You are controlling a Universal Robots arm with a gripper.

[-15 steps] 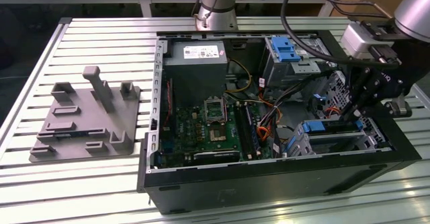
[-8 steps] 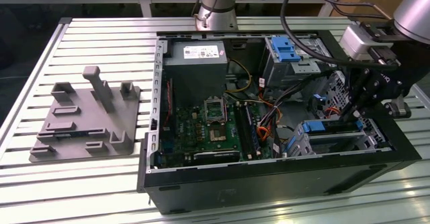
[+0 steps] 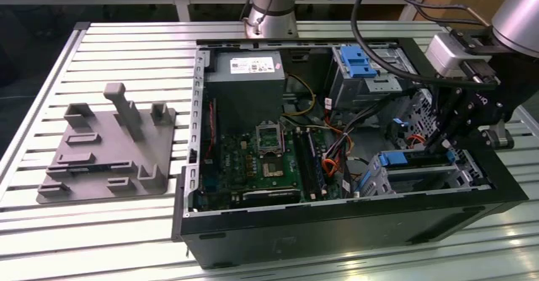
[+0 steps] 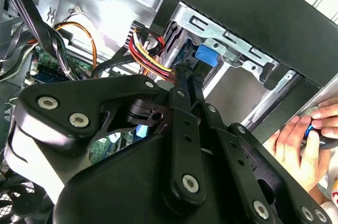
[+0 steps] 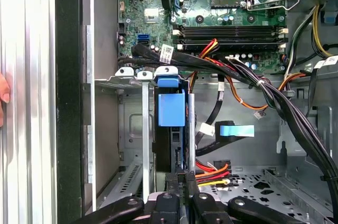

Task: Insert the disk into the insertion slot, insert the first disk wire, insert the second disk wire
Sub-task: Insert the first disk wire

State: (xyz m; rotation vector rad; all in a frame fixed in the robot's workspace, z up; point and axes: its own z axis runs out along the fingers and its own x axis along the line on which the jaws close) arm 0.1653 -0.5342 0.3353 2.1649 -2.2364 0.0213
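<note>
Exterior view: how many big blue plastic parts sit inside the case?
2. One is the latch on the tall cage; the other is the disk carrier's end, in the slot at the exterior view's right. Others may be hidden.

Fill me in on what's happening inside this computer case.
A single robot arm has its gripper down inside the open computer case, right at the disk, which sits edge-on in the insertion slot. A bundle of red and yellow wires lies beside the gripper. A person's hand rests outside the case.
</note>
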